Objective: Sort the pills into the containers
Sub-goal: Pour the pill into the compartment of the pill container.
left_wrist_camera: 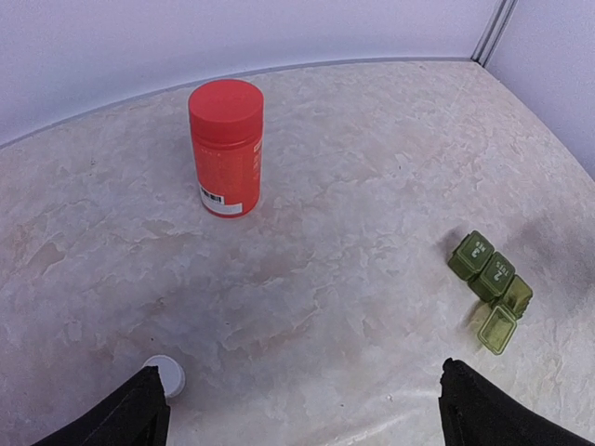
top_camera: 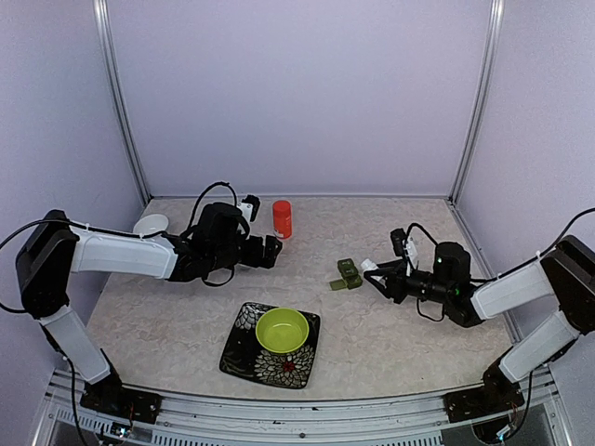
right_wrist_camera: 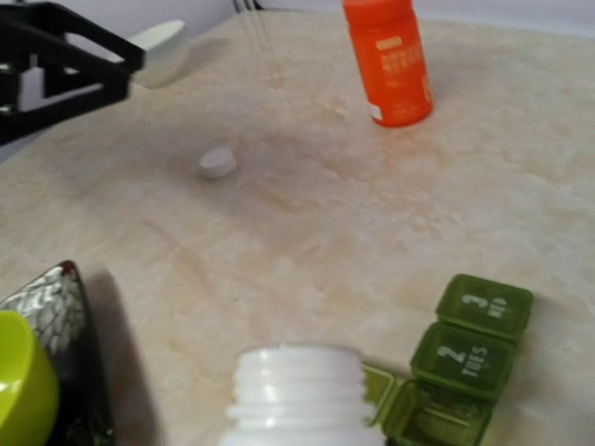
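Note:
The containers, a dark green three-compartment pillbox point(top_camera: 349, 274), lie right of centre on the table. In the left wrist view the pillbox point(left_wrist_camera: 490, 283) has its near lid flipped open; in the right wrist view the pillbox point(right_wrist_camera: 469, 358) shows two shut lids marked 2 and 3. My right gripper point(top_camera: 376, 269) is shut on an uncapped white bottle point(right_wrist_camera: 296, 395), whose threaded neck sits just right of the open compartment. My left gripper point(left_wrist_camera: 307, 413) hangs open over bare table, with a small white cap point(left_wrist_camera: 165, 374) by its left finger. No pills show.
An orange bottle point(top_camera: 282, 219) with its cap on stands at the back centre. A lime-green bowl point(top_camera: 282, 330) rests on a dark patterned plate point(top_camera: 244, 353) near the front. A white round dish point(top_camera: 151, 224) sits at the back left, behind the left arm.

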You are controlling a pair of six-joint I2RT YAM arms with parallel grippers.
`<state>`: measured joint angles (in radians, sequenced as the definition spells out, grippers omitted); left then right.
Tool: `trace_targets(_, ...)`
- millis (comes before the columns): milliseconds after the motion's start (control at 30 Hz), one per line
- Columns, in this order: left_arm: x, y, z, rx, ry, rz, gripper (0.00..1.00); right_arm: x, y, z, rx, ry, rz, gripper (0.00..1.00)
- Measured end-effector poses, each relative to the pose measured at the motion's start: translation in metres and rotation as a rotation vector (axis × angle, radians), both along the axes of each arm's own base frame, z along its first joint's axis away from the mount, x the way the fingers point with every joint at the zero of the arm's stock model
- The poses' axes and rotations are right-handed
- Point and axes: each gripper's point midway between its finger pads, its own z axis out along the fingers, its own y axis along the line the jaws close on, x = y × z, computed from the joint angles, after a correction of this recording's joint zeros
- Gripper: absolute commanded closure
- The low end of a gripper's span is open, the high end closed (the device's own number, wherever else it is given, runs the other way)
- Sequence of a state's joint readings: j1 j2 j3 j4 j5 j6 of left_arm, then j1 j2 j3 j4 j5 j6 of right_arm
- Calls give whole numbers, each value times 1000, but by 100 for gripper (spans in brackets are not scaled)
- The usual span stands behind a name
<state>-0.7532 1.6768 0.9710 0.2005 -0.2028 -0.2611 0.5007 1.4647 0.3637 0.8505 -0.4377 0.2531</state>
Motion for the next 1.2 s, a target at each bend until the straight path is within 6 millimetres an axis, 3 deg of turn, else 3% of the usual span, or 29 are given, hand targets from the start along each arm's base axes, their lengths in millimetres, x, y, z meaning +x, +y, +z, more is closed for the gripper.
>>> trace_targets(633,-5,-5,-3,2,5,-13,1,31,7,-43,-106,185,-60,100)
trace_targets(1200,-6,-6,-9,11,16,-16,1,40,9,-69,-179,313,-73,100)
